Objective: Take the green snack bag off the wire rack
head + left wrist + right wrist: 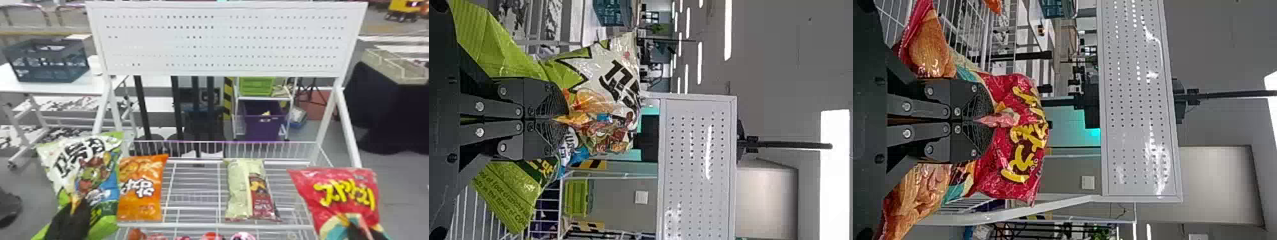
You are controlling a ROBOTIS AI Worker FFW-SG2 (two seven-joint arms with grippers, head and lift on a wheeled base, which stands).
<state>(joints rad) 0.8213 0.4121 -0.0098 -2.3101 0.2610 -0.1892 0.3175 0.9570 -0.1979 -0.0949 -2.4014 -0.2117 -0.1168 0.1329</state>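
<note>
Okay, left gripper [77, 203] is holding the green snack bag [91, 166], right gripper [350, 226] is holding a red bag [343, 191]. From the head view I get the layout: green snack bag at the left end of the wire rack [191, 226], overlapping the orange bag [140, 188] in my line of sight. Can't tell if those two touch. Pale green and maroon pack [244, 188] lies on the rack, right of centre. Red bag is at the right end, leaning over the side in view. Small packs [212, 236] sit at the rack's near side, lower down.

Left wrist view gives me the grip: left gripper [554, 119] closed, fingertips pinching a fold of the front, green film bulging out on both sides. Right wrist view, same kind of pinch: right gripper [975, 120] has the red bag's front face bunched between its tips. It also gives the chip picture on the bag's lower part.
</note>
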